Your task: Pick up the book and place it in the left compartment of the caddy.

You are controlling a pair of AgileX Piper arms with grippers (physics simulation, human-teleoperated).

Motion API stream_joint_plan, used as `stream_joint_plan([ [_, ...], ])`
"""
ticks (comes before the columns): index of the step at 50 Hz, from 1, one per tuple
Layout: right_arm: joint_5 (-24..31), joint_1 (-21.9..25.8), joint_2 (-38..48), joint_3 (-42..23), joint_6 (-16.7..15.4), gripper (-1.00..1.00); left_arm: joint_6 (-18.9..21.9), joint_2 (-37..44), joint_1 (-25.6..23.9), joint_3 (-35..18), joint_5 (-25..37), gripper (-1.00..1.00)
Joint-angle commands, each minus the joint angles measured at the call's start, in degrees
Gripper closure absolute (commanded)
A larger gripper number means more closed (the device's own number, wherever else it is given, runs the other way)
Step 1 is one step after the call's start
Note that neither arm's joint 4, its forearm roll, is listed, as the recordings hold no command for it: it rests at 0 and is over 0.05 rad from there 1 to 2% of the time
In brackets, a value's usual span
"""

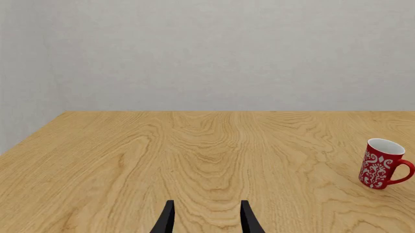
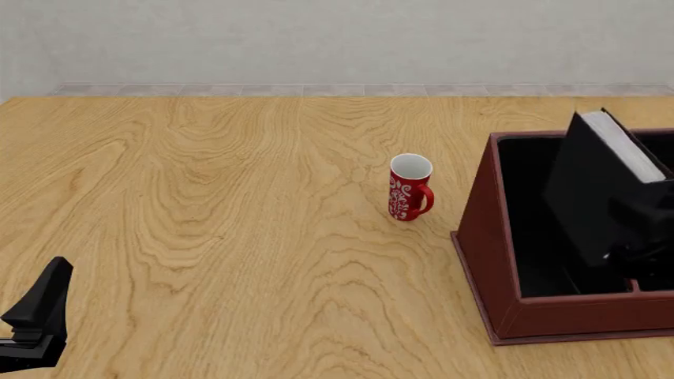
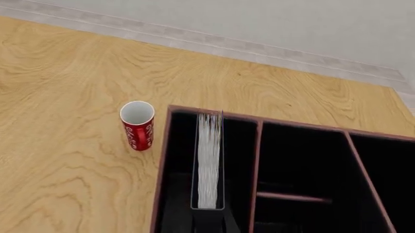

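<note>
The caddy point(image 2: 495, 260) stands at the right of the table point(image 2: 211, 221), near its front edge, and runs out of the front view on the right; the book point(image 2: 589, 189) is still held up over its left compartment point(image 2: 532, 229), the long black-lined bay just behind the caddy's left wall; so the carry is not yet done, and what is left, by my reading, is to move the book a little left, lower it, let go and lift clear.

In the front view the book stands on edge and leans, its page edges uppermost and toward the right; its lower edge does not yet rest on the compartment floor.

The right gripper point(image 3: 209, 221) is at the book's near end, its dark fingers on either side of the covers in the right wrist view; they appear to pinch the book, though the contact sits at the frame's lower edge.

A red patterned mug point(image 2: 410, 188) stands upright just left of the caddy, apart from it.

The left gripper point(image 1: 206, 219) sits at the table's near left, well apart from everything, fingers spread with nothing between them.
</note>
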Motion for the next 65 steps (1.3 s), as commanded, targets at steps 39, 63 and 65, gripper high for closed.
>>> stream_joint_plan([
  [39,-17.2,-1.9,9.5,9.4,2.5,1.00,0.0,0.0,0.0,0.0,0.0,-1.00],
  [63,-25.7,-3.1,16.5,12.7,2.3,1.00,0.0,0.0,0.0,0.0,0.0,-1.00],
  [65,-26.4,-3.1,17.0,12.8,2.4,1.00,0.0,0.0,0.0,0.0,0.0,-1.00],
])
